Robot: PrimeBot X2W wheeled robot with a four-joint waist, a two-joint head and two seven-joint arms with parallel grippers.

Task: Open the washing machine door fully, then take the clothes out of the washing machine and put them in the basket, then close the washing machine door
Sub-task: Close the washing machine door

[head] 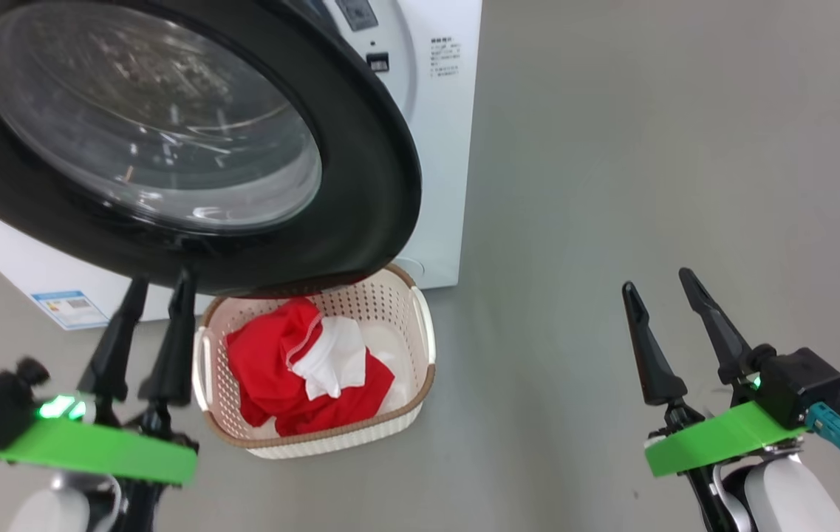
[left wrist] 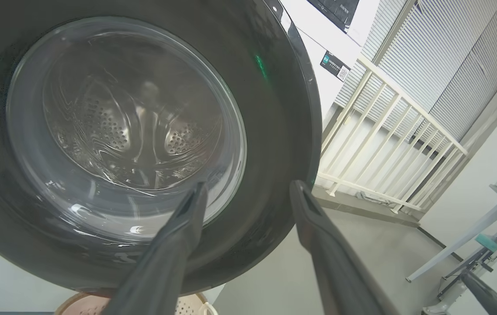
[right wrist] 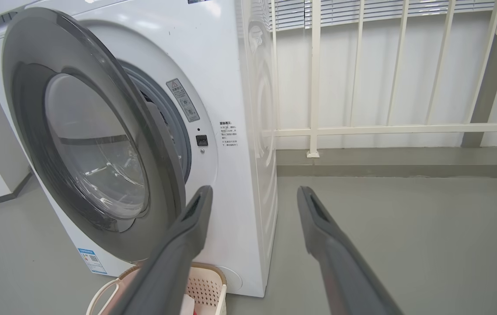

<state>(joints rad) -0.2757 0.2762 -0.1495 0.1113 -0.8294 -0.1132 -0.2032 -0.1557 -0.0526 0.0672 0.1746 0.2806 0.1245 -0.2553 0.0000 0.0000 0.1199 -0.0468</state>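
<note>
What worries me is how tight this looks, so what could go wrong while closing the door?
The left gripper is open, fingertips at the glossy lower rim of the washing machine door; a push there might slip off. The door overhangs the basket holding the clothes, so the arm could knock the basket.

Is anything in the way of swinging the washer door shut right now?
Nothing visible sits in the gap between the washing machine door and the front of the washing machine. The basket stands beneath the door's lower rim, apparently below its swing.
</note>
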